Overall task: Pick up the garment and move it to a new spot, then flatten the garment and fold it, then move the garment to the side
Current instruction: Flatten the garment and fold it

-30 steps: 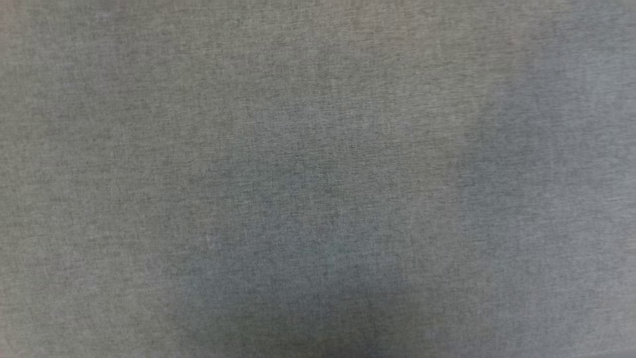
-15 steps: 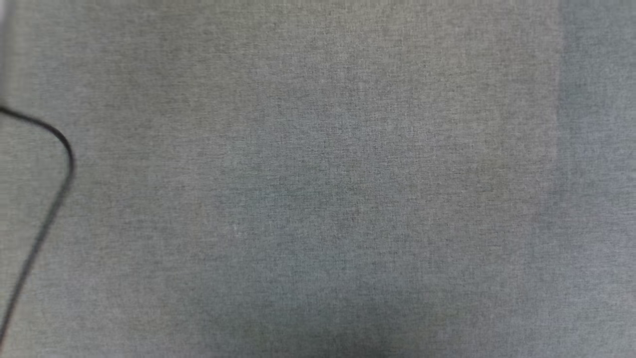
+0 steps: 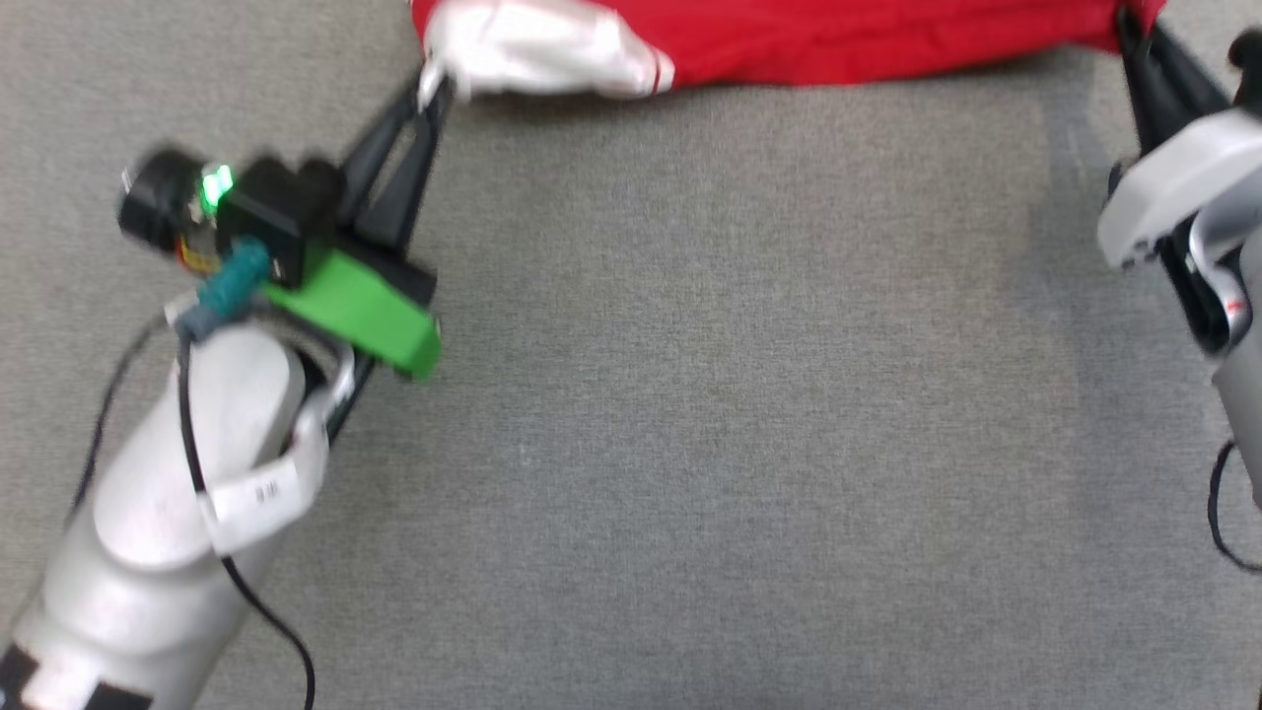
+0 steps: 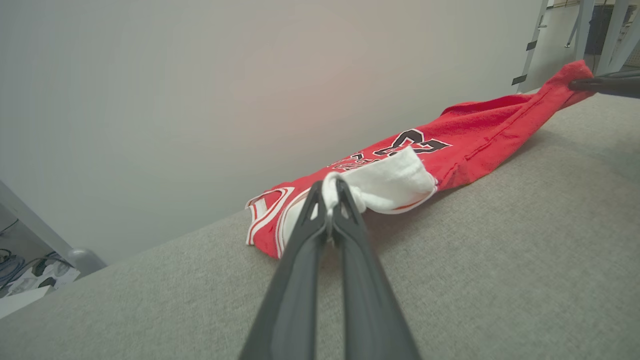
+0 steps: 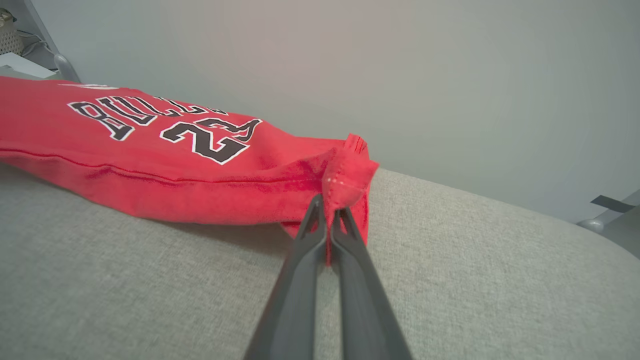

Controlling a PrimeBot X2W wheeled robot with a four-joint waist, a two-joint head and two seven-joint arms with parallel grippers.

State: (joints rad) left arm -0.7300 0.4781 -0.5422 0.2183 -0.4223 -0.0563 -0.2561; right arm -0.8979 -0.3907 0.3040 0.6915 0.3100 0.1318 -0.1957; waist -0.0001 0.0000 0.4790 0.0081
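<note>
The garment (image 3: 848, 39), a red jersey T-shirt with white sleeves and black lettering, lies stretched along the far edge of the grey table. My left gripper (image 3: 434, 84) is shut on its white sleeve (image 4: 395, 182), pinched at the fingertips (image 4: 330, 192). At the other end my right gripper (image 3: 1129, 25) is shut on a red hem corner (image 5: 345, 180), its tips (image 5: 327, 210) clamping the fabric. The garment (image 5: 150, 145) shows its lettering face up in the right wrist view and sags between the two grips (image 4: 465, 140).
The grey cloth-covered table (image 3: 710, 424) spreads wide in front of the garment. A pale wall (image 4: 250, 75) rises just behind the table's far edge. A black cable (image 3: 246, 592) trails from my left forearm; metal legs (image 4: 530, 45) stand at the far right.
The head camera has shifted: earlier it looked at bare grey cloth, then a cable at the left; now both arms and the garment's near edge are in it.
</note>
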